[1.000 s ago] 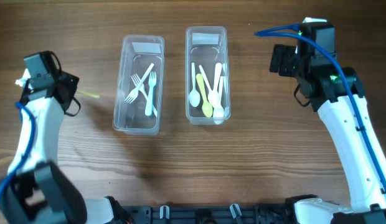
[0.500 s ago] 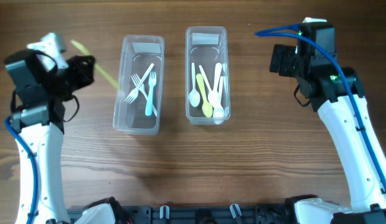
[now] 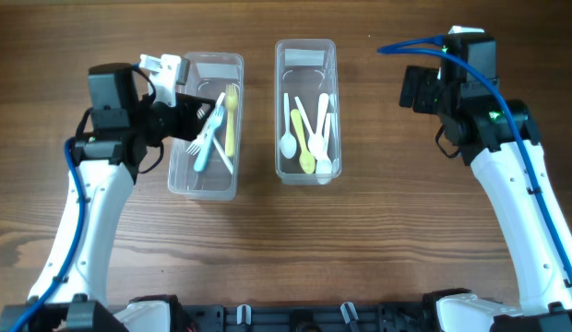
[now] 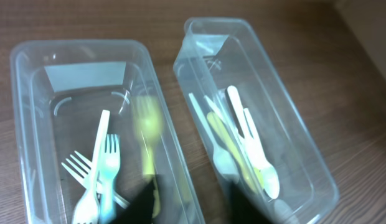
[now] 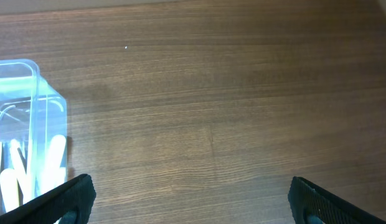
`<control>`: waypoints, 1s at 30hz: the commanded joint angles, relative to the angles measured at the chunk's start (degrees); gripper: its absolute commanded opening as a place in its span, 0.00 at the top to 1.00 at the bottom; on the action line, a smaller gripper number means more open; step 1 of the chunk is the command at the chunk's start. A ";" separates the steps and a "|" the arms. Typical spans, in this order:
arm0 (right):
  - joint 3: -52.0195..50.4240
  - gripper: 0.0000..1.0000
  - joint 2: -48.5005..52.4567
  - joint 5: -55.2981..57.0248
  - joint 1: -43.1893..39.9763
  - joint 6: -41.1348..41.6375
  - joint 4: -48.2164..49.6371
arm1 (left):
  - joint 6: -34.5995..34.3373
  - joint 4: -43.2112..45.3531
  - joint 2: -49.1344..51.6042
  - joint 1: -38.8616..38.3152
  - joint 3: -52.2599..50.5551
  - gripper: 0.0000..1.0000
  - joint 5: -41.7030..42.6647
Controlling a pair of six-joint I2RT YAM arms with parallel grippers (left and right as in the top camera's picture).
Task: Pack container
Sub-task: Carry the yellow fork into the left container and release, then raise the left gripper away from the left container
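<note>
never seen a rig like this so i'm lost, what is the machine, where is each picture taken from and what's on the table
Two robot arms work at a wooden table. One picture looks down from above; the other two come from a camera on each wrist. The left tub holds forks, the right tub spoons. A blurred yellow fork is in or above the left tub by the left arm, whose jaws look open, apparently not gripped. The right arm's jaws are open, empty.

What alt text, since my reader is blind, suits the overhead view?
A yellow fork shows within the left container with other forks, beside the left gripper. The right container holds spoons; the right gripper is off to its right.
</note>
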 commanded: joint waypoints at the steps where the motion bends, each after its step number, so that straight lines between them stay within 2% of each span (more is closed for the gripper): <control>1: 0.90 0.01 0.07 1.33 -0.13 -0.72 0.09 | 1.57 0.09 1.92 -0.44 -0.31 0.24 -2.10; 2: 0.90 0.00 0.07 1.33 -0.13 -0.74 0.09 | 1.57 0.26 1.97 -0.33 -0.28 0.21 -3.08; 5: 0.90 0.00 0.07 1.33 -0.13 -0.74 0.09 | 1.51 1.38 1.97 0.07 -0.28 0.00 -7.76; 12: 0.90 0.00 0.07 1.33 -0.13 -0.72 0.09 | 0.70 2.78 1.97 1.46 -0.28 0.00 -25.77; 15: 0.90 0.00 0.07 1.33 -0.13 -0.72 0.09 | -6.21 3.41 1.97 3.02 -0.28 0.00 -33.22; 16: 0.90 0.00 0.07 1.33 -0.13 -0.74 0.09 | -11.45 3.43 1.97 4.13 -0.28 0.00 -37.00; 19: 0.90 0.00 0.07 1.33 -0.13 -0.72 0.09 | -16.31 4.22 1.97 6.45 -0.28 0.00 -38.10; 30: 0.90 0.00 0.07 1.33 -0.13 -0.74 0.09 | -16.52 3.80 1.97 7.65 -0.28 0.00 -38.10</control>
